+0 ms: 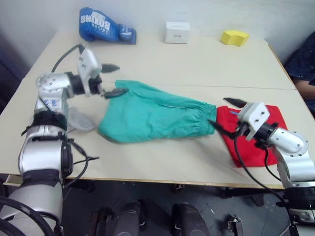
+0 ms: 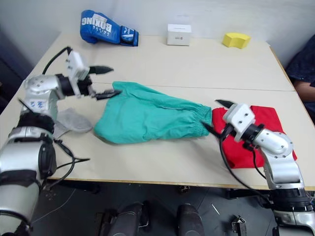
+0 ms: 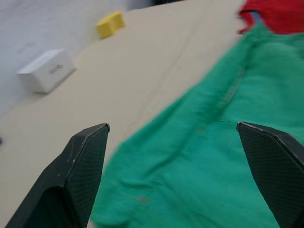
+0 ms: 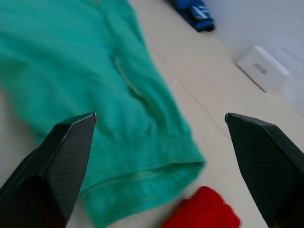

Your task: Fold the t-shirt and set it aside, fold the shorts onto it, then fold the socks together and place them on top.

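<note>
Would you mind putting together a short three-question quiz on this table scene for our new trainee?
1. True or false: the shorts lie on top of the folded t-shirt.
2. Which item sits nearest the left gripper? A) yellow block B) white box C) blue boxing glove
3. Fill in: the grey socks lie by the robot's ____ arm.

Key:
1. False; the shorts lie spread on the table beside the t-shirt.
2. C.
3. Left. Both the left gripper and the right gripper are open, neither holding cloth.
</note>
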You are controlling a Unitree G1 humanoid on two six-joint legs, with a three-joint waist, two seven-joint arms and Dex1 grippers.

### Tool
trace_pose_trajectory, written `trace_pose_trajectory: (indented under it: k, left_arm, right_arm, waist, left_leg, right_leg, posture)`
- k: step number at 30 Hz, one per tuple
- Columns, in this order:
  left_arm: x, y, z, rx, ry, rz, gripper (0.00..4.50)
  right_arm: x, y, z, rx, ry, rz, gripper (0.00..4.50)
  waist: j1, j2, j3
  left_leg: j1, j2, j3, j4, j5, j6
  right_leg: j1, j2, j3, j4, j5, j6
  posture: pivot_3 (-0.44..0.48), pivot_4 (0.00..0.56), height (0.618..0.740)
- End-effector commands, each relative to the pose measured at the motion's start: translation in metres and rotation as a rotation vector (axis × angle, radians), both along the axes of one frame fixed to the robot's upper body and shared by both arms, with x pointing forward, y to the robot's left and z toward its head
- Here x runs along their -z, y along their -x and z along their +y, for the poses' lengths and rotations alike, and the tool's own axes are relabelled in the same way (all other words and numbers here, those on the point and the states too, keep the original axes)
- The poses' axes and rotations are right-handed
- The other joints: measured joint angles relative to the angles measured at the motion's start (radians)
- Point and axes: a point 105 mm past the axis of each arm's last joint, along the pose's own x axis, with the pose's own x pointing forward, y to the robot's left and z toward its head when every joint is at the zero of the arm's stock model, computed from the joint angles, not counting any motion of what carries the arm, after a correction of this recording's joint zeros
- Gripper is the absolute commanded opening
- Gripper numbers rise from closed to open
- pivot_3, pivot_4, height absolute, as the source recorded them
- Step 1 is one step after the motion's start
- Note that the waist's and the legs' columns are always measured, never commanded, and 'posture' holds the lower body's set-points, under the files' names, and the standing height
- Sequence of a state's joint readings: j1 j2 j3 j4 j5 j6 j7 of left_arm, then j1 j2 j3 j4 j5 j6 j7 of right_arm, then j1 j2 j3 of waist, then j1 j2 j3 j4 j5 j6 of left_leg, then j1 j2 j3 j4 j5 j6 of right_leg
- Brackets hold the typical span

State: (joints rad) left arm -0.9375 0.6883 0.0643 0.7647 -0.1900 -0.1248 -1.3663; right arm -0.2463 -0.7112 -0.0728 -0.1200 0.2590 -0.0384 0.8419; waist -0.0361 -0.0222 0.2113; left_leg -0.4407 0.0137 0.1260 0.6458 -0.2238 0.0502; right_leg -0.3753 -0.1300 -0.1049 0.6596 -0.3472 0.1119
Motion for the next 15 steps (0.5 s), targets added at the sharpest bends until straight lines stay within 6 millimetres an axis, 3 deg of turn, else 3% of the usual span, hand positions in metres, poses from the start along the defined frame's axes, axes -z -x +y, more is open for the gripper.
trace_pose_trajectory:
  k: [1,4,9,15]
  left_arm:
    - [0.013,0.039,0.005,0.091,-0.114,0.027,4.50]
    - [0.043,0.057,0.003,0.026,-0.170,0.015,4.50]
    - [0.073,0.065,-0.023,-0.043,-0.155,-0.012,4.50]
    - [0.082,0.031,-0.028,-0.193,-0.201,-0.163,4.50]
  right_arm:
    - [0.002,0.013,0.014,-0.080,0.030,-0.008,4.48]
    - [0.029,0.017,0.026,-0.126,0.105,0.042,4.48]
    - [0.044,0.008,0.033,-0.100,0.146,0.070,4.48]
    - [0.051,-0.020,0.040,-0.004,0.239,-0.025,4.48]
  waist:
    - [-0.003,0.000,0.000]
    - [0.000,0.000,0.000]
    - [0.031,0.000,0.000]
    - [0.032,0.000,-0.001]
  left_leg:
    - [0.000,0.000,-0.001,0.000,0.000,0.000]
    - [0.002,0.001,-0.002,0.000,-0.001,-0.002]
    - [0.000,0.000,-0.007,0.002,-0.001,-0.002]
    - [0.001,0.000,-0.006,0.000,-0.001,-0.004]
  right_leg:
    - [0.000,-0.001,0.000,0.001,0.000,0.000]
    - [0.002,-0.004,0.002,-0.001,0.000,-0.001]
    - [0.002,-0.007,0.004,-0.003,0.000,-0.002]
    - [0.001,-0.006,0.001,-0.002,0.001,-0.003]
  posture:
    - [0.000,0.150,0.740]
    - [0.000,0.150,0.740]
    - [0.000,0.150,0.740]
    - [0.000,0.150,0.740]
